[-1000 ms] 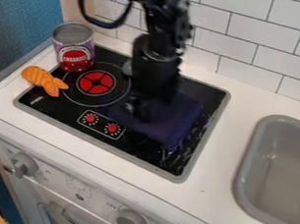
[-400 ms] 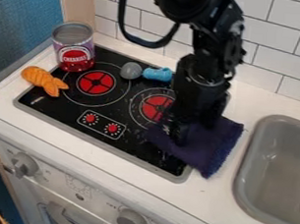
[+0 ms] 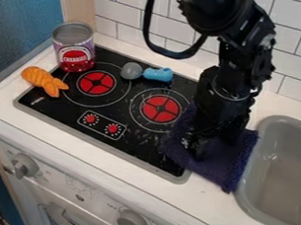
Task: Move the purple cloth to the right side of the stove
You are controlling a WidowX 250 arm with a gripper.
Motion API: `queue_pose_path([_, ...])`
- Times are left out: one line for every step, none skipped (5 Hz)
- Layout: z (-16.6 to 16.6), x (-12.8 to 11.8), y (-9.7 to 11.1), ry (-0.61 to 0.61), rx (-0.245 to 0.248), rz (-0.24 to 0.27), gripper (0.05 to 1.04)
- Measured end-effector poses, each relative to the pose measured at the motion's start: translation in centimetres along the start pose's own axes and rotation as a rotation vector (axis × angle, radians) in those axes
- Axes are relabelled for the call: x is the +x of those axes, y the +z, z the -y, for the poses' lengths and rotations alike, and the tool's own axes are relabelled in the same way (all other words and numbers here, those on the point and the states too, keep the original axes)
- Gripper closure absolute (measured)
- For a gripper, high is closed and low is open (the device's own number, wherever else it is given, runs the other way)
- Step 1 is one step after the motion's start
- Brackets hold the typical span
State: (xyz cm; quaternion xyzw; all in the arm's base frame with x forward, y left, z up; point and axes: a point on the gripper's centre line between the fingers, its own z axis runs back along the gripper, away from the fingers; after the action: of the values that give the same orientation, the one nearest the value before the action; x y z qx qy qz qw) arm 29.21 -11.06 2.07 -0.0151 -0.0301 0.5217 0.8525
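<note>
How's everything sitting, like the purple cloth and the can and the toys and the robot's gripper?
Purple cloth: spread out, partly on the stove, partly on the counter.
Can: standing upright.
Orange toy: lying down, over the stove's left edge.
Blue-and-gray toy: lying down.
Gripper: pointing down at the cloth.

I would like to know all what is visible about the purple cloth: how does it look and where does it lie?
The purple cloth is dark and looks soft and thick, with a shaggy right edge. It lies spread out, askew, across the right border of the stove: its left part is on the black surface, its right part on the white counter, reaching up to the sink. The gripper is over its middle and hides some of it.
</note>
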Motion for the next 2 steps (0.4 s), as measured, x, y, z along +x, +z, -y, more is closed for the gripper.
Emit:
queue_pose_path([-0.33,0.25,0.12,0.003,-0.002,0.018,0.085])
queue_pose_path([-0.94,0.65,0.65,0.019,0.002,0.034,0.085])
